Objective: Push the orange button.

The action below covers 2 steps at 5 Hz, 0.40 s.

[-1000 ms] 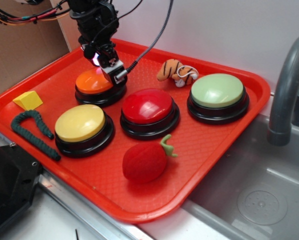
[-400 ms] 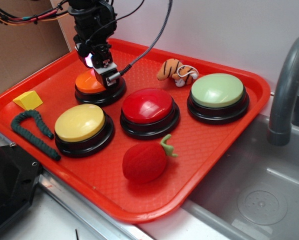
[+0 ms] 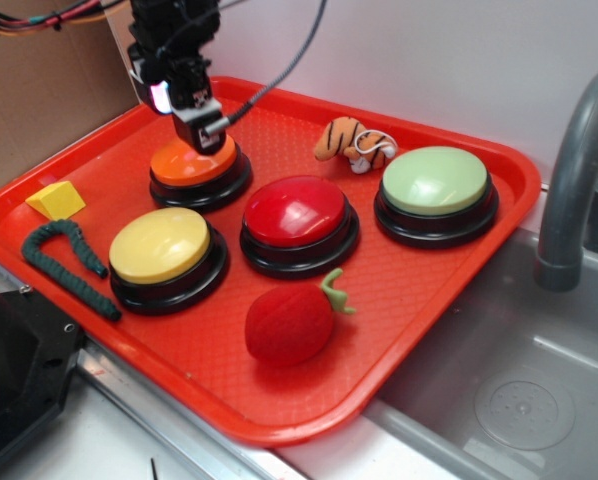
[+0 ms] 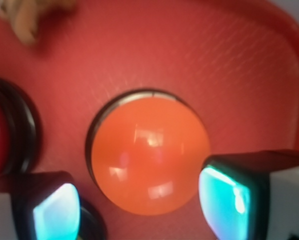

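Observation:
The orange button [image 3: 179, 162], a glossy orange dome on a black round base, sits at the back left of the red tray [image 3: 279, 425]. My gripper [image 3: 201, 128] hangs just over its back part, and whether the fingers touch the dome cannot be told. In the wrist view the orange button [image 4: 149, 156] fills the middle of the picture. The gripper [image 4: 139, 210] is open, with its two cyan-lit fingertips [image 4: 224, 200] spread wide to either side of the dome's near edge. Nothing is held between them.
On the tray stand a yellow button [image 3: 159, 245], a red button [image 3: 297, 212] and a green button [image 3: 434, 180]. A red plush strawberry [image 3: 291, 322], a striped tiger toy [image 3: 354, 143], a yellow wedge [image 3: 57, 200] and a dark green cord [image 3: 64, 262] lie around them. A grey faucet [image 3: 579, 180] and sink [image 3: 519, 390] are at the right.
The gripper has shifted left across the orange button and risen slightly. The button and the other things on the tray have not moved.

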Motion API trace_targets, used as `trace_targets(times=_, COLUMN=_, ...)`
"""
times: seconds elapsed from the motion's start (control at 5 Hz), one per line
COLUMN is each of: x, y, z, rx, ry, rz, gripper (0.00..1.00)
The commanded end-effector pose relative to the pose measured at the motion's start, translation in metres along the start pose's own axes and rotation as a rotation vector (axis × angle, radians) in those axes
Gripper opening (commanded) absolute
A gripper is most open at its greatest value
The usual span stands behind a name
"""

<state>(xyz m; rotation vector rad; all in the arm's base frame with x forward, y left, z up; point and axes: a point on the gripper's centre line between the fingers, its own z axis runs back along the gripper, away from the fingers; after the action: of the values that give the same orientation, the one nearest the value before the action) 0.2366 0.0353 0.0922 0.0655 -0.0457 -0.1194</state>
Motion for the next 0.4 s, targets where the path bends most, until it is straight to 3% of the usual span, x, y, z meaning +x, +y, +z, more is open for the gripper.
trace_targets(times=0.0, x=-0.0006, y=0.0067, z=0.0358, rx=0.003, ry=-0.056, rz=0.043, gripper=1.0)
trace_targets(times=0.2, x=-0.0021, y=0.0044, z=0.0435, rx=-0.03, ry=-0.076, rz=0.05, gripper=1.0)
